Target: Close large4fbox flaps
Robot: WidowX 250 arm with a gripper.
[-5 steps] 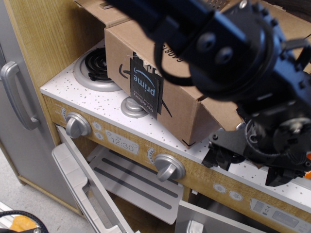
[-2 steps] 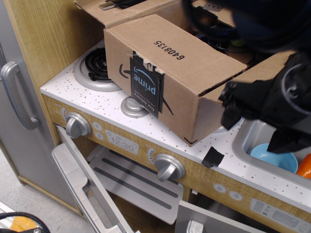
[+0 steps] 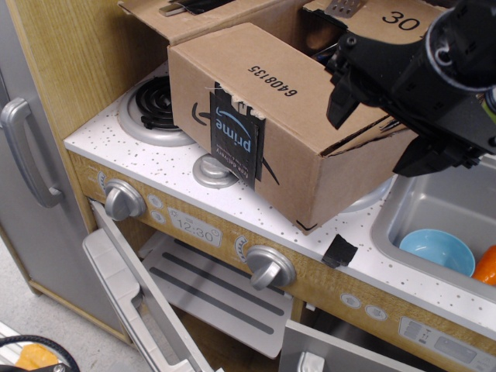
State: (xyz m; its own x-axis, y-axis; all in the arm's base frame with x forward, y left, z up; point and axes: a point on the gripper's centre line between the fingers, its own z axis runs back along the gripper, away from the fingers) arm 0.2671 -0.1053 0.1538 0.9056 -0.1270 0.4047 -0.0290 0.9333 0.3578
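Cardboard box half shut, arm hovering over its right end.

Corrugated and brown, the box (image 3: 256,132) sat on the toy stove's white counter (image 3: 139,159), leaving the left burner uncovered. The near flap (image 3: 267,81), printed "6408135", lay folded flat; the far-left flap (image 3: 194,19) and the "30" flap (image 3: 387,19) stood open. The black gripper (image 3: 422,74) hung above the right edge; its jaws were parted. Judged mid-task: next, a remaining flap needs pressing down. Dark items showed inside the box, unclear. The sink (image 3: 403,213) held a blue bowl (image 3: 438,252) and something orange (image 3: 486,266).
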